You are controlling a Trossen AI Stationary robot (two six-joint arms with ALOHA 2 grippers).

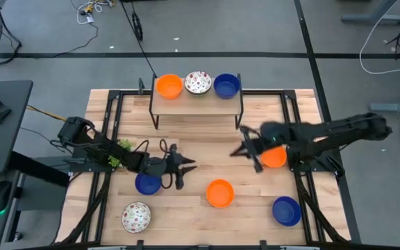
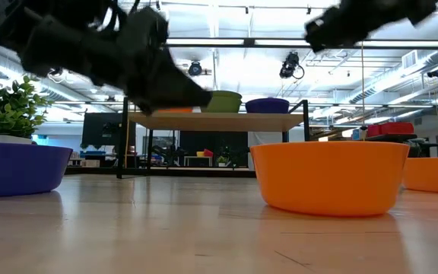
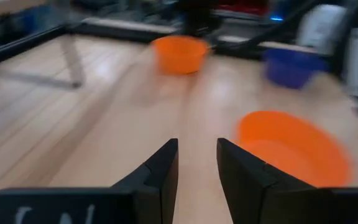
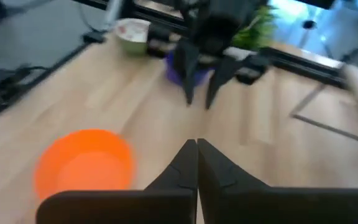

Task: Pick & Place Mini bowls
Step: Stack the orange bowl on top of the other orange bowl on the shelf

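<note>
Three mini bowls sit on a raised shelf [image 1: 197, 101] at the far side: orange [image 1: 169, 86], speckled white [image 1: 198, 82] and blue [image 1: 226, 85]. On the table rest a blue bowl [image 1: 147, 184], a speckled bowl [image 1: 136, 217], an orange bowl [image 1: 219, 193], a second blue bowl [image 1: 286, 210] and a second orange bowl [image 1: 275, 157]. My left gripper [image 1: 188, 170] is open and hovers just right of the near blue bowl, pointing across the table toward the right gripper. My right gripper [image 4: 196, 146] is shut and hangs left of the right orange bowl, holding nothing.
A small green plant [image 1: 119, 151] stands by the left arm, beside the blue bowl. The shelf's thin metal legs [image 1: 155, 118] stand on the far part of the table. Bare wood lies between the two grippers [image 1: 214, 156]. Black frame rails run along both table sides.
</note>
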